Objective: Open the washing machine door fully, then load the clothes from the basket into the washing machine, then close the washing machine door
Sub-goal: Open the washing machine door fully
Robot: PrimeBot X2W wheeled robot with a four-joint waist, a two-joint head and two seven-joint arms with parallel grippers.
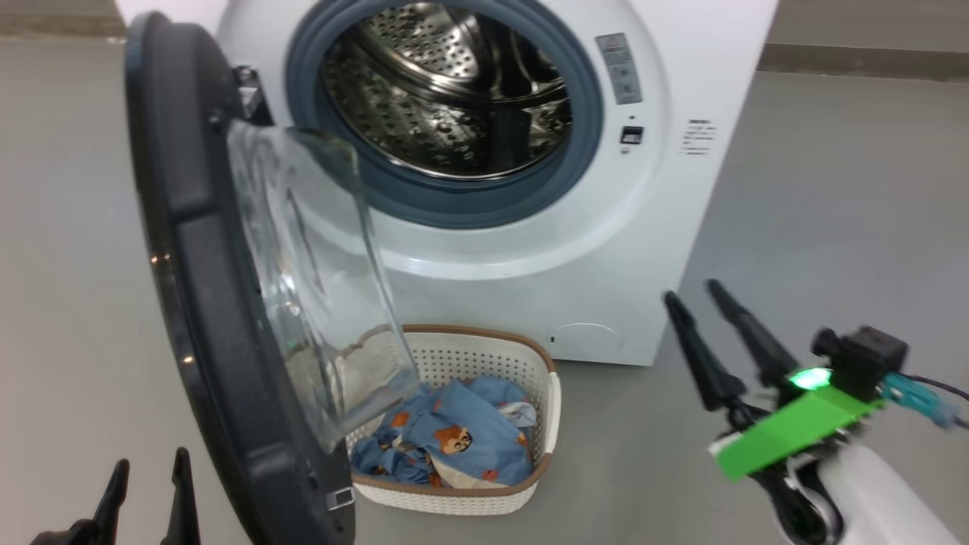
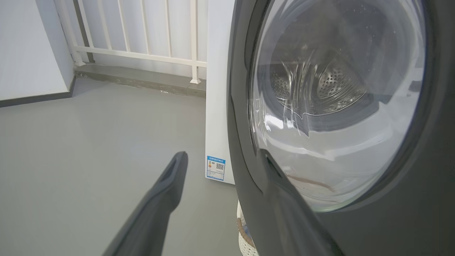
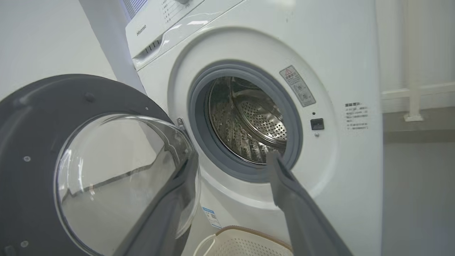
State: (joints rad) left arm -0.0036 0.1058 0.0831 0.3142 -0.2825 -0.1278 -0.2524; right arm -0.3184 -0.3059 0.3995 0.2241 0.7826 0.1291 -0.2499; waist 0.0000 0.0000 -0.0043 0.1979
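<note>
The white washing machine [image 1: 530, 250] stands ahead, its steel drum [image 1: 447, 91] bare inside the grey gasket. The washing machine door [image 1: 197, 303] is swung out to the left, its glass bowl facing the basket. Below the opening sits the cream basket [image 1: 484, 499], holding the blue bear-print clothes [image 1: 447, 443]. My left gripper [image 1: 147, 473] is open at the lower left, outside the door. My right gripper [image 1: 690, 293] is open and holds nothing, to the right of the basket. In the right wrist view my right gripper [image 3: 233, 158] points at the drum [image 3: 249, 121], with the door [image 3: 32, 142] to its left.
Grey floor [image 1: 833, 227] spreads to the right of the machine and left of the door. In the left wrist view the door [image 2: 391, 213] is close beside my left gripper [image 2: 220, 156]. A white railing [image 2: 142, 35] and a wall stand behind.
</note>
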